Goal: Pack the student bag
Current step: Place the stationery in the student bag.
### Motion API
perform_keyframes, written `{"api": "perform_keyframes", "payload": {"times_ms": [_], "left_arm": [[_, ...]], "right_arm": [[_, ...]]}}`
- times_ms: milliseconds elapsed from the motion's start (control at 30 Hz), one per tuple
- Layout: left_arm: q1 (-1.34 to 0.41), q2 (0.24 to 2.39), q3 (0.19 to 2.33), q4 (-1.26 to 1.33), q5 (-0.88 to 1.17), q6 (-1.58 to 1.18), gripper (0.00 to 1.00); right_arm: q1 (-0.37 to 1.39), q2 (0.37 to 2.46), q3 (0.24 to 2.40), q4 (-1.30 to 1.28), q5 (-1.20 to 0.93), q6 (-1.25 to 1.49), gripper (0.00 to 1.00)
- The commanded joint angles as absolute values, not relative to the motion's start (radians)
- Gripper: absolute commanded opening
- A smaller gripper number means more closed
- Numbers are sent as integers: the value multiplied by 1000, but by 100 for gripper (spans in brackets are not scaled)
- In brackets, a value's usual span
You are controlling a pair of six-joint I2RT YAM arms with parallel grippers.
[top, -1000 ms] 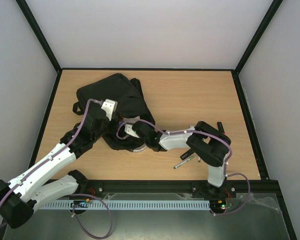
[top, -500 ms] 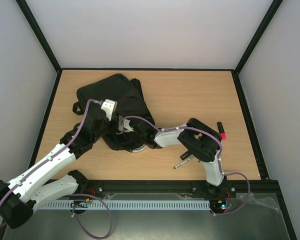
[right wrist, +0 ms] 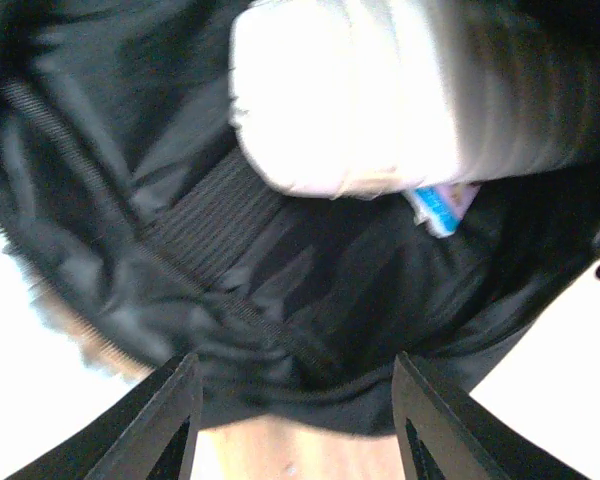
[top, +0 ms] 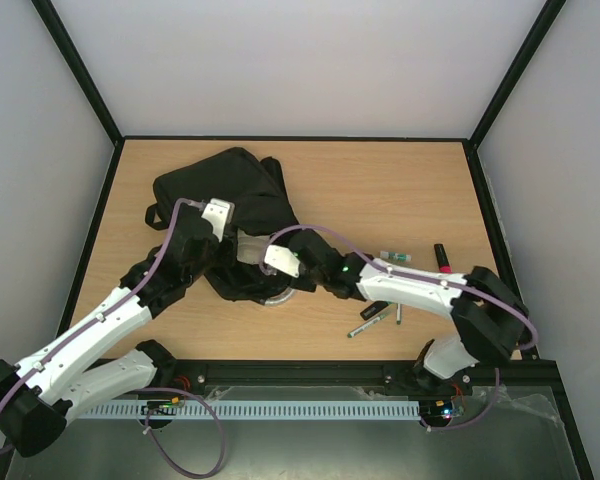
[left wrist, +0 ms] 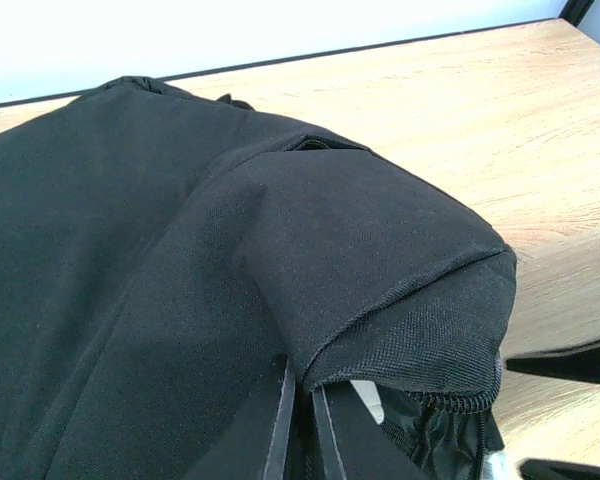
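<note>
The student bag [top: 220,195], a black fabric backpack, lies at the left of the table with its mouth toward the arms. My left gripper [top: 232,240] is shut on the bag's upper fabric edge [left wrist: 400,330] and holds that flap up. At the mouth, my right gripper [top: 267,262] stands open with nothing between its fingers [right wrist: 170,420]. In the right wrist view a white object with a blue tip [right wrist: 350,100] lies inside the bag's dark lining [right wrist: 280,280], beyond the fingertips.
Loose on the wood to the right of the bag are two pens [top: 370,320], a pink highlighter [top: 443,258] and a small green-and-white item [top: 393,256]. The right arm's links [top: 420,290] stretch low across the table's front right. Black frame rails border the table.
The right gripper has opened and let go of the white object inside the bag, then drawn back a little from the mouth. Its elbow swung right and down. The left arm has not moved.
</note>
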State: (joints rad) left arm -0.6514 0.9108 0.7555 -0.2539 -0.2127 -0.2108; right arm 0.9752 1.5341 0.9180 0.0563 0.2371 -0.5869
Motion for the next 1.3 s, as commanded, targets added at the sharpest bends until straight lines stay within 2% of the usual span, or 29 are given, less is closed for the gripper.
{"api": "perform_keyframes", "payload": {"times_ms": [0,300,667,800,967,1000,1033,1067,1167,1267], "left_arm": [[-657,915,759,-180,-232,-199,3],[-660,1026,774,-207,-190,-202,6],[-706,1220,831,-274,-41,-193,4],[-757,1288,862,-315,-2,-180,19],[-789,1288,890,-357,42,-162,47],[-791,1269,895,-361,40,-168,58],[-793,1242,901,-366,24,-182,83],[-793,1213,907,-373,10,-195,98],[-791,1136,954,-435,-115,-249,99],[-781,1093,1014,-540,-354,-312,99]], "right_arm": [[902,1425,882,-154,-15,-426,54],[574,1281,846,-130,-218,-195,61],[505,1239,816,-88,-194,-175,63],[505,1224,811,-89,-192,-181,63],[504,1191,804,-91,-192,-187,65],[505,1176,804,-93,-190,-192,69],[506,1159,805,-92,-182,-186,95],[506,1139,809,-94,-162,-172,100],[506,1081,809,-85,-130,-127,100],[505,1037,815,-81,-119,-112,100]]}}
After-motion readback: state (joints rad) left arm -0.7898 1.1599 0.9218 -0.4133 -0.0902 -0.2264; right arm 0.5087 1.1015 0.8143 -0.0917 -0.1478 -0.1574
